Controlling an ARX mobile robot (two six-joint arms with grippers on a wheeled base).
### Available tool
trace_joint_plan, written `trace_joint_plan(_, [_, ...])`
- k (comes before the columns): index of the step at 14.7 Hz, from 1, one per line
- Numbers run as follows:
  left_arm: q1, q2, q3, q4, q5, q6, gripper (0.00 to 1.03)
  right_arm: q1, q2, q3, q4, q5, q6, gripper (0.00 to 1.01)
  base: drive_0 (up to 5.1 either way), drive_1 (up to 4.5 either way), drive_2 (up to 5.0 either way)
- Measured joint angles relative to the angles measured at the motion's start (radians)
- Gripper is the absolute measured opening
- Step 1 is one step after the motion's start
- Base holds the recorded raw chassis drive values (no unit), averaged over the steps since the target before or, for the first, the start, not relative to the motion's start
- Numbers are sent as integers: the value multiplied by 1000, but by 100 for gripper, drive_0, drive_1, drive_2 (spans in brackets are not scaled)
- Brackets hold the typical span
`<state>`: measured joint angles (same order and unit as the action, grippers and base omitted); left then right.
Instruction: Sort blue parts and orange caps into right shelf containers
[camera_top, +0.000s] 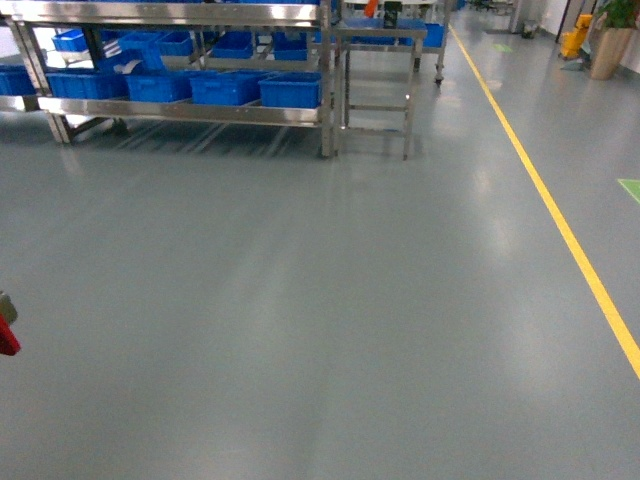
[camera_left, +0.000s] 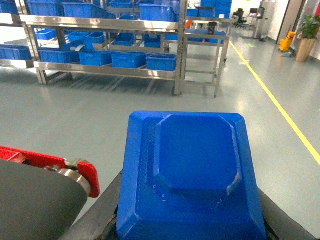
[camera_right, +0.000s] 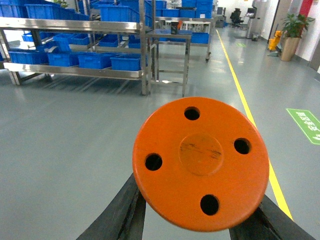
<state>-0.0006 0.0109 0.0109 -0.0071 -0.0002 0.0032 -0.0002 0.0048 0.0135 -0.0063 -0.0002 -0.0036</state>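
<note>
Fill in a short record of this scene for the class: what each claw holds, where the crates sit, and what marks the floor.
left claw: shut on blue part
right claw: shut on orange cap, which has four holes
blue crates: row on the lower level of the steel shelf, ahead on the left
floor marking: yellow line on the right
task stage: neither piece deposited yet
</note>
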Motion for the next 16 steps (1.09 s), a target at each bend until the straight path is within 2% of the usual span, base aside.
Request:
trace_joint_plan(3, [0,0,0,0,0,0,43,0,0,0,0,0,0,40,-161,-161,-161])
trace_joint_plan(16, [-2,0,0,0,1,0,43,0,0,0,3,0,0,40,-83,351,-516])
